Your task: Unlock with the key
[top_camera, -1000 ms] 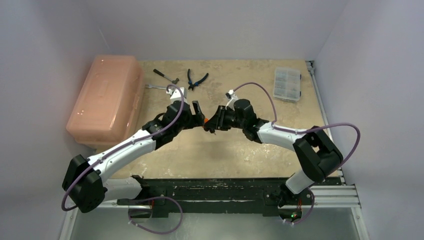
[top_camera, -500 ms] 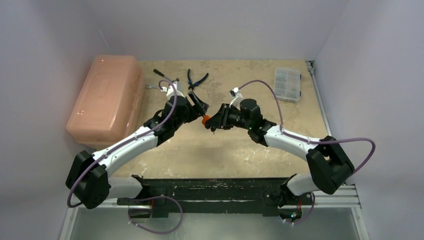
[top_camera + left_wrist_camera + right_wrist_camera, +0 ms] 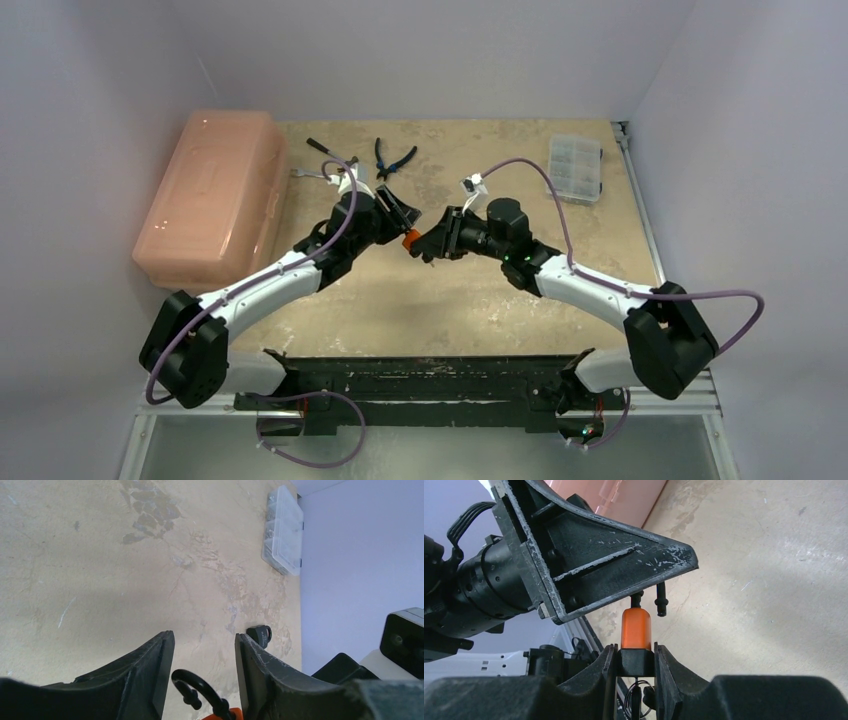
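The right fingers [image 3: 663,667] clamp the orange lock [image 3: 636,627] by its black end, in the air well right of the pink box [image 3: 210,200]. The left fingers [image 3: 150,665] stand half wide astride its shackle [image 3: 197,682], not touching it

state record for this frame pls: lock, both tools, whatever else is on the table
lock: orange padlock, between the two tools at mid-table
shackle: black shackle, one end looks free of the body
right tool: shut on the padlock's black lower end
left tool: open, fingers either side of the shackle, no contact visible
other items: pink plastic box, blue-handled pliers, small hammer, clear compartment case
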Action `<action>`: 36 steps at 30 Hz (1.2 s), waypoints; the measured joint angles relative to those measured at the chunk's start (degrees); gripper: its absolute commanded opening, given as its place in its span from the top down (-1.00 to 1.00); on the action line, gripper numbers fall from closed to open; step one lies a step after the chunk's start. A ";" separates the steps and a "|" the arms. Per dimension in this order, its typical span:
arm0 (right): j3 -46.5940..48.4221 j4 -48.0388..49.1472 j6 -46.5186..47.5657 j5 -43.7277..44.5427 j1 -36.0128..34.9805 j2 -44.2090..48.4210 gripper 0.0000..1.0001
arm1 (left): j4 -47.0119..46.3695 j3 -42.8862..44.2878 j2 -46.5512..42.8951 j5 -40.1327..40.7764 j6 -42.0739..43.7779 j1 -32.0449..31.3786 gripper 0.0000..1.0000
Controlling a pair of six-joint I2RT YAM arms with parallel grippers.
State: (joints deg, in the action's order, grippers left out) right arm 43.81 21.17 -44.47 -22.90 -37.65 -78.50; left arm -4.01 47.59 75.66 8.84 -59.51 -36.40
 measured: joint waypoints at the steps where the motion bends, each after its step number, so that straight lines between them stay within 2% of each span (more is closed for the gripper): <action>1: -0.15 0.28 -0.02 -0.35 0.00 -0.02 1.00 | -0.81 -0.22 0.17 -0.48 0.00 0.02 0.08; 3: -0.33 0.92 -0.11 -1.01 0.00 -0.26 1.00 | -2.47 -0.66 0.46 -1.27 0.02 0.02 0.18; 10: -2.47 6.36 -2.29 -5.01 0.00 -1.79 1.00 | -12.70 -4.22 0.68 -6.05 0.59 0.44 0.10; 17: -3.02 10.12 -4.79 -6.91 0.35 -2.14 1.00 | -21.84 -6.40 0.44 -12.22 5.57 1.68 0.23; 25: -3.06 14.05 -7.30 -9.97 0.92 -4.26 1.00 | -26.93 -10.56 -3.19 -16.15 15.37 2.23 -0.15; 30: -3.28 17.59 -8.94 -10.91 1.05 -8.20 1.00 | -27.63 -11.15 -1.57 -16.65 19.04 2.60 -0.14; 36: -4.98 23.21 -11.78 -11.21 1.95 -15.30 1.00 | -31.93 -11.47 7.30 -19.04 20.39 3.63 -0.11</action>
State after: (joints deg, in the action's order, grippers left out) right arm 38.83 44.38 -56.25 -34.11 -35.70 -93.80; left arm -35.94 36.12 82.96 -10.20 -39.11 -32.77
